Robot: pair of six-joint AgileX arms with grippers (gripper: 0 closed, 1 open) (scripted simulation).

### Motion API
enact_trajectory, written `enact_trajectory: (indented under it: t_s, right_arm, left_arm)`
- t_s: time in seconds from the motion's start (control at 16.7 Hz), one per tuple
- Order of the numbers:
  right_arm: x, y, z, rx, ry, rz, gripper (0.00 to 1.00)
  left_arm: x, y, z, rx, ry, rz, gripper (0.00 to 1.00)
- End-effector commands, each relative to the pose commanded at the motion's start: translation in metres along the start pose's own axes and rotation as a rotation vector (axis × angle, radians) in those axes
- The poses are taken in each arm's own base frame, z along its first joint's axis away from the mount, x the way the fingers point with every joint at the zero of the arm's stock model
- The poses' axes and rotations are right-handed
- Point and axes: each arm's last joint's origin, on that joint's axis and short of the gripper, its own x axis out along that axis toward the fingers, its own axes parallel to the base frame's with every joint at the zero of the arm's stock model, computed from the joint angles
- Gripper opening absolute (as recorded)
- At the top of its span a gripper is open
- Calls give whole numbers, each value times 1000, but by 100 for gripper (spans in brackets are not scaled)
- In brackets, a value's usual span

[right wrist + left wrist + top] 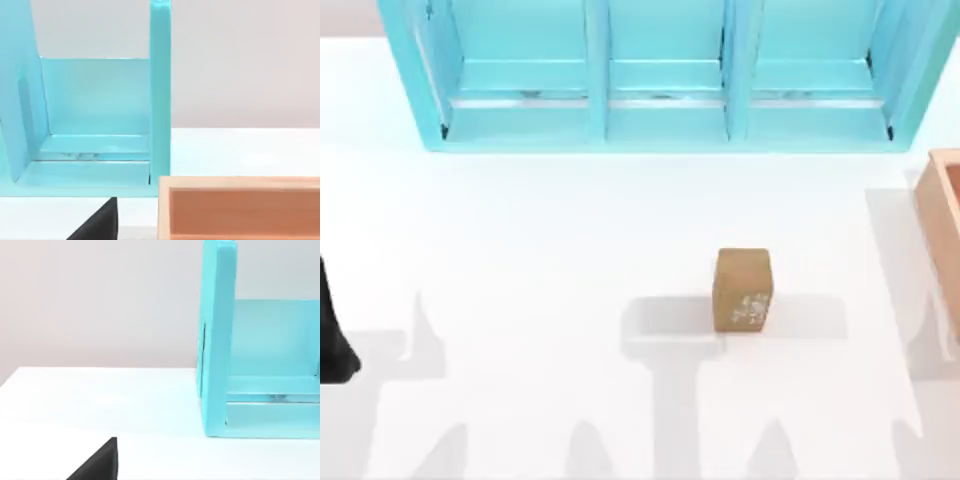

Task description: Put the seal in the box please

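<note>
The white table (520, 230) is plain and brightly lit, with soft grey shadows of the arms falling across its near half, and a pale blank wall (100, 300) stands behind it. The left arm (334, 330) is a dark shape at the table's left edge. A black sliver of the left gripper (99, 465) shows low in the left wrist view, and I cannot tell whether it is spread or pressed together. The same goes for the right gripper (100, 224). The seal (742, 290) stands upright on bare tabletop, well apart from the left arm, off toward the right side. The box (942, 215) sits beyond it at the right edge, just ahead of the right gripper. The turquoise shelf unit (660, 120) spans the far side.
</note>
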Motion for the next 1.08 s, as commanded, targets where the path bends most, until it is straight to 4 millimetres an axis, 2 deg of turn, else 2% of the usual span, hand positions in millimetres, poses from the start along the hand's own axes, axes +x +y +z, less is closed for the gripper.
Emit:
enact_trajectory:
  t_s: [0.18, 0.3, 0.42, 0.6, 0.72, 0.9, 1.08]
  right_arm:
    - [0, 1, 2, 5, 10, 7, 100]
    - [0, 5, 10, 31, 59, 42, 100]
    - [2, 11, 26, 71, 140, 92, 100]
    - [12, 26, 60, 136, 318, 175, 100]
    - [28, 41, 86, 170, 469, 220, 100]
    - [64, 74, 118, 189, 725, 254, 100]
    - [111, 120, 130, 164, 991, 235, 100]
  left_arm:
    - [0, 0, 0, 0, 0, 0, 100]
    - [0, 0, 0, 0, 0, 0, 100]
    - [0, 0, 0, 0, 0, 0, 100]
    - [0, 0, 0, 0, 0, 0, 100]
    - [0, 0, 0, 0, 0, 0, 100]
    - [0, 0, 0, 0, 0, 0, 100]
    - [0, 0, 0, 0, 0, 0, 100]
